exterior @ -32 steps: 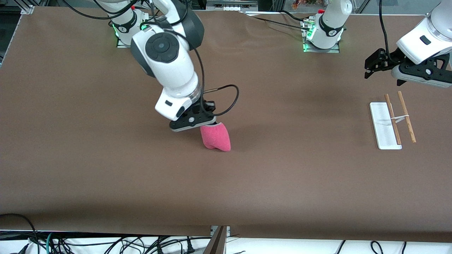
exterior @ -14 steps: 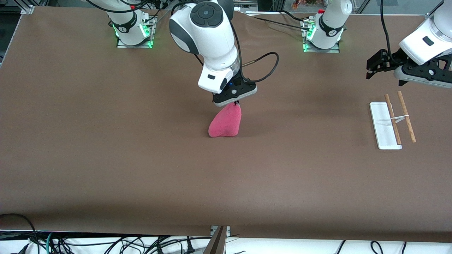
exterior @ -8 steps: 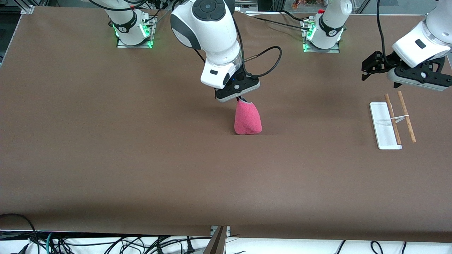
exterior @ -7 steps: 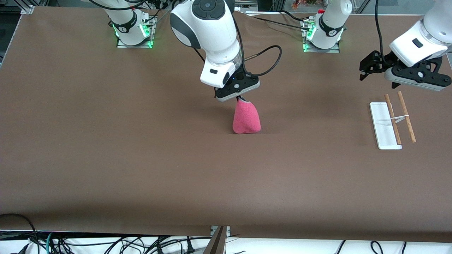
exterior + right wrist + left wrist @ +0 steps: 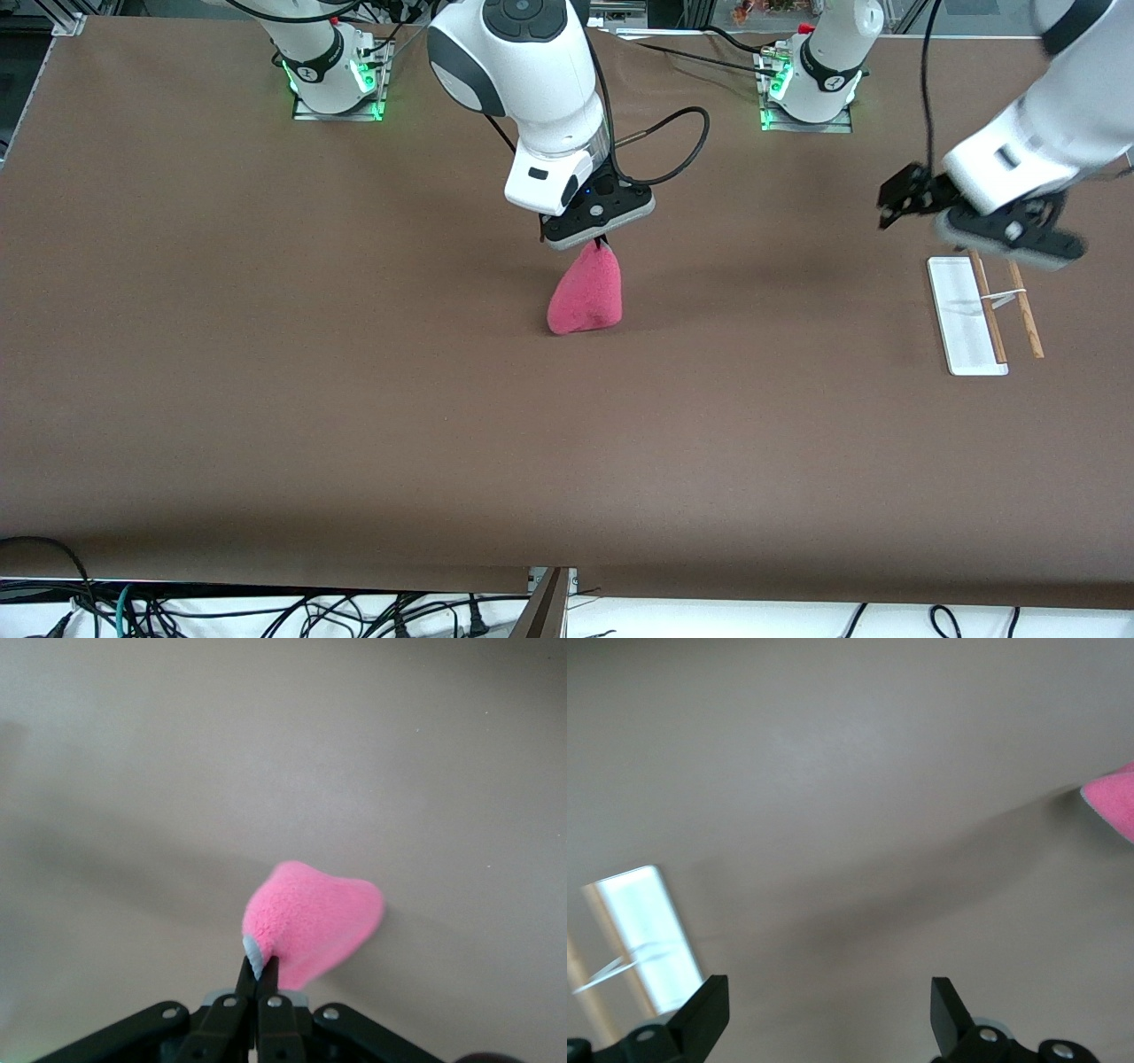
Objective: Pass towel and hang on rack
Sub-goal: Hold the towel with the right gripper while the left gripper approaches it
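Observation:
My right gripper [image 5: 602,243] is shut on the top edge of the pink-red towel [image 5: 585,299] and holds it hanging over the middle of the table, its lower end well above the tabletop. In the right wrist view the fingers [image 5: 257,970] pinch the towel's [image 5: 314,921] grey edging. My left gripper [image 5: 892,206] is open and empty in the air beside the rack [image 5: 961,315], on the side toward the towel. The rack has a white base and two wooden rods [image 5: 1023,306]. The left wrist view shows the open gripper [image 5: 828,1019], the rack's base [image 5: 647,935] and a corner of the towel [image 5: 1114,802].
The brown table [image 5: 354,425] carries only the rack. Both arm bases stand along the edge farthest from the front camera. Cables hang below the nearest edge.
My right gripper carried the towel toward the left arm's end, then held still while the towel swung. My left arm has come down and moved toward the towel, now partly over the rack.

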